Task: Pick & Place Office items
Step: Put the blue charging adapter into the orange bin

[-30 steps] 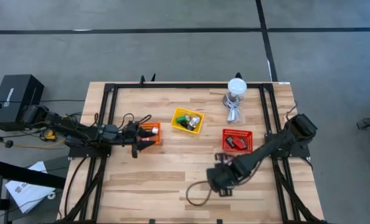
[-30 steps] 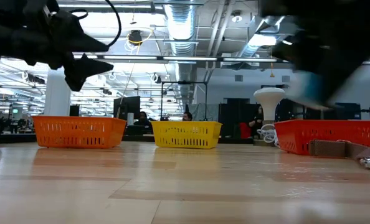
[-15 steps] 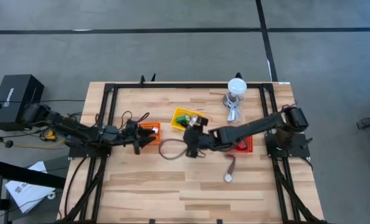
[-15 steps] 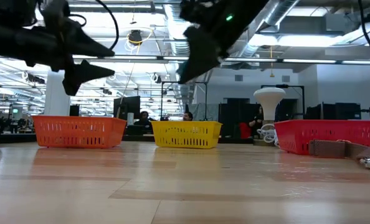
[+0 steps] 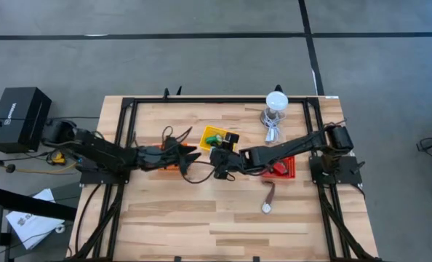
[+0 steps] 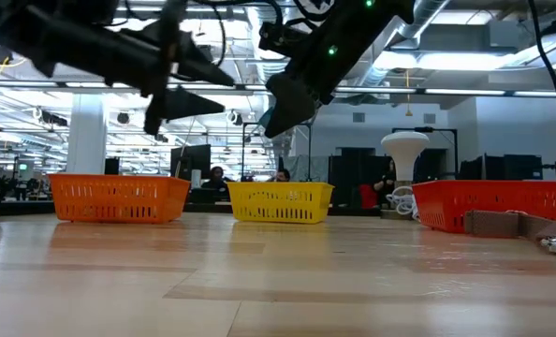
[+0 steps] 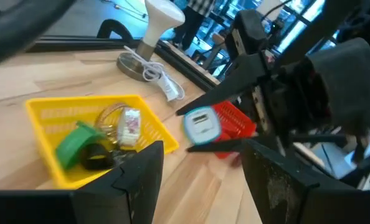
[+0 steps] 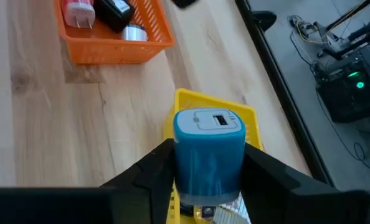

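Observation:
My right gripper hovers by the yellow bin, shut on a small blue item with a white face; the left wrist view also shows this item. My left gripper is open, just right of the orange bin, its fingers pointing at the right gripper. The yellow bin holds a green tape ring, a black clip and silver and white bits. A brown strip and a silver bit lie flat on the table. My right gripper pinches the blue item between its two fingers, one on each of its opposite blue sides. The fingers come slanting down from the table's right. The item is lifted clear, above the table beside the yellow bin, its white face turned toward my left gripper.
The orange bin holds a white-and-red piece, a black piece and a silver one. The red bin stands under the right arm. A white round-topped stand with cable is at the far edge. Bare wood spans the near half.
My right arm swung up from the near right of the table toward the left and far side, stopping by the yellow bin with the blue item in its fingers. My left gripper moved right, past the orange bin, toward the right gripper, and stayed open.

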You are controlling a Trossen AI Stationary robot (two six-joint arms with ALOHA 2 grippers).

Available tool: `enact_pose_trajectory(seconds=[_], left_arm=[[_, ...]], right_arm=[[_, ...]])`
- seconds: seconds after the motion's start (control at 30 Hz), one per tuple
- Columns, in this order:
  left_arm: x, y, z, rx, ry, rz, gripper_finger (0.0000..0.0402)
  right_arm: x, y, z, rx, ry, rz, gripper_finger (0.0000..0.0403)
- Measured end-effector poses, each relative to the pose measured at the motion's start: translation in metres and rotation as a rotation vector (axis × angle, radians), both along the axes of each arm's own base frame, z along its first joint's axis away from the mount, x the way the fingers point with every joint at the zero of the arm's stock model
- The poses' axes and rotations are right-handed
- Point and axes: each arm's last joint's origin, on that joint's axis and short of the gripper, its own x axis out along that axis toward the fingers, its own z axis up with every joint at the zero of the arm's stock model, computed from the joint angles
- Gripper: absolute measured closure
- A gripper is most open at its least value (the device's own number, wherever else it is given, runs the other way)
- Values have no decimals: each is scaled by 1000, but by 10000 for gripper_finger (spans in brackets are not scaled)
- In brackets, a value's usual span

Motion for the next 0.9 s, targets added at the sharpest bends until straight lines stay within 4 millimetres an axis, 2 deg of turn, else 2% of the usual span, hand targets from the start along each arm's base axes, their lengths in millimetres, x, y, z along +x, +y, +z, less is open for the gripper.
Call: enact_pose_trajectory(seconds=[0.1,0.23,0.37,0.6,0.77,0.9], left_arm=[[19,-1,4,-28,-2,-2,192],[42,-4,8,-66,-1,-12,192],[57,-4,1,-71,50,-3,192],[60,4,-8,-96,107,1,189],[60,10,-3,-105,86,-2,168],[60,15,-4,-120,94,-32,153]], right_arm=[[0,0,0,-2,3,-1,250],[0,0,0,-1,5,-2,272],[-1,4,0,2,2,3,277],[-2,9,-1,-4,18,23,252],[-2,11,0,-2,11,25,276],[-1,9,1,1,-9,21,275]])
